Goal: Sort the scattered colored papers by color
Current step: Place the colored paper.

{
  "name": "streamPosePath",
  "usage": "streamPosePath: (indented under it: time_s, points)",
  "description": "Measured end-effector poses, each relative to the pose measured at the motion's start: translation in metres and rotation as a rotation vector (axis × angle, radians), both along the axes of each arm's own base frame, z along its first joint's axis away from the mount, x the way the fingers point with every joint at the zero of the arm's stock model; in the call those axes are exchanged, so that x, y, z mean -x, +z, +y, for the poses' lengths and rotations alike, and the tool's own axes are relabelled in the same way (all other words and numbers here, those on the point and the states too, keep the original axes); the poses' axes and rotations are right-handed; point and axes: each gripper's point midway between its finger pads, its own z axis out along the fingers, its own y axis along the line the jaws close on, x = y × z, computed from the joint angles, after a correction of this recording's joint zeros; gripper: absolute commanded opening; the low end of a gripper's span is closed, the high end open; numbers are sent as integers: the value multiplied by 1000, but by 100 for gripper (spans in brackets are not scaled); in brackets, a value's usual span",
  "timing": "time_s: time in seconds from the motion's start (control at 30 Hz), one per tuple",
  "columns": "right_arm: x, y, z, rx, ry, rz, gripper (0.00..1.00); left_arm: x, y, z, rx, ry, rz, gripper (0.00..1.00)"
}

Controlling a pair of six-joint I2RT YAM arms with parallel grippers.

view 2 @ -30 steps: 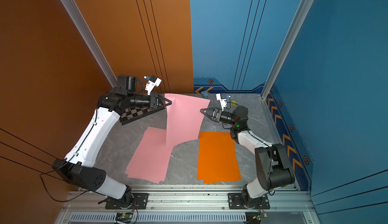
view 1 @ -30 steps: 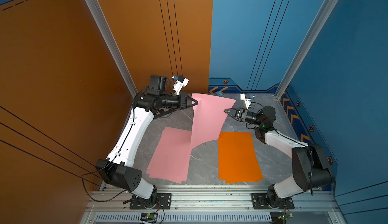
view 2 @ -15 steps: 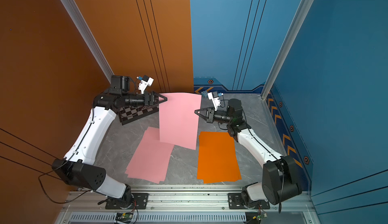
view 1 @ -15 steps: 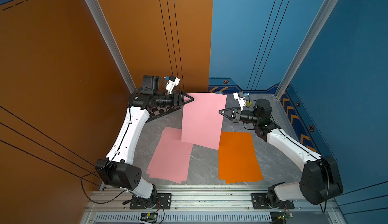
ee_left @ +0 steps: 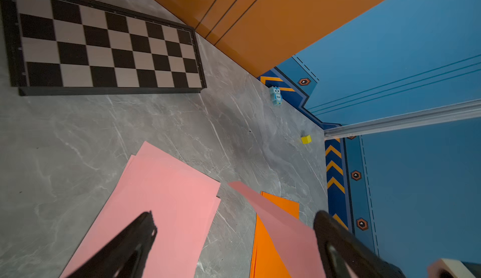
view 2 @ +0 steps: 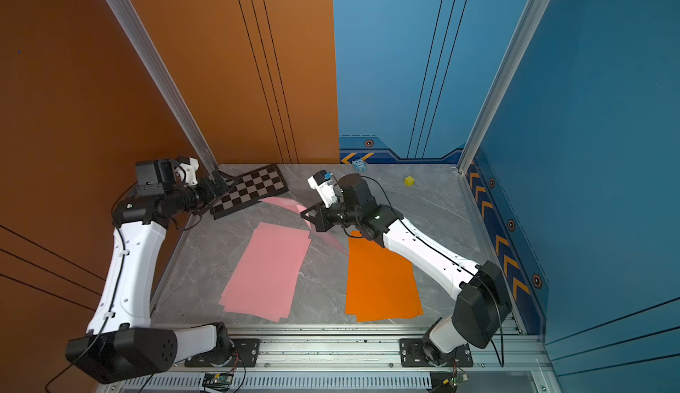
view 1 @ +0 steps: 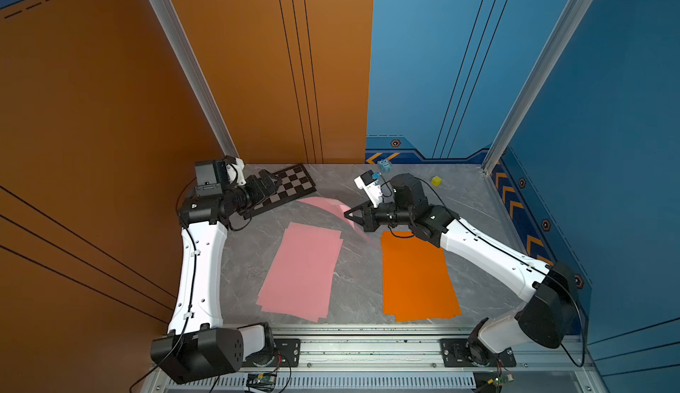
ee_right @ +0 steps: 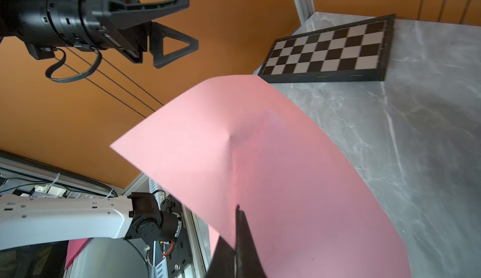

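Right gripper (view 1: 348, 215) was pinched shut on a pink sheet (ee_right: 260, 159) that curled in the air at mid-table. Over by the checkered board (view 1: 294, 185), far left, the left gripper (ee_right: 191, 20) hung with jaws wide apart. The pink pile (view 1: 301, 269) lay near left, the orange pile (view 1: 415, 273) near right.

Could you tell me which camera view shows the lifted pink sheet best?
The right wrist view: the pink sheet fills it, crease included. Both top views show a blurred sliver; the left wrist view, one corner.
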Motion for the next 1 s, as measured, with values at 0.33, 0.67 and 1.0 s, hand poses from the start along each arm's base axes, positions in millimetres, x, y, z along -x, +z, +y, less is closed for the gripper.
streamPosePath:
  time_s: [0.33, 0.67, 1.0]
  points:
    - [24, 25, 74, -180, 112, 60, 0, 15, -23, 41, 56, 175, 42, 98]
    - [-26, -98, 80, -168, -70, 344, 0, 35, -6, 68, 39, 299, -17, 98]
    - [-45, -250, 53, -1, -283, 596, 0, 33, -14, 70, 44, 305, -4, 98]
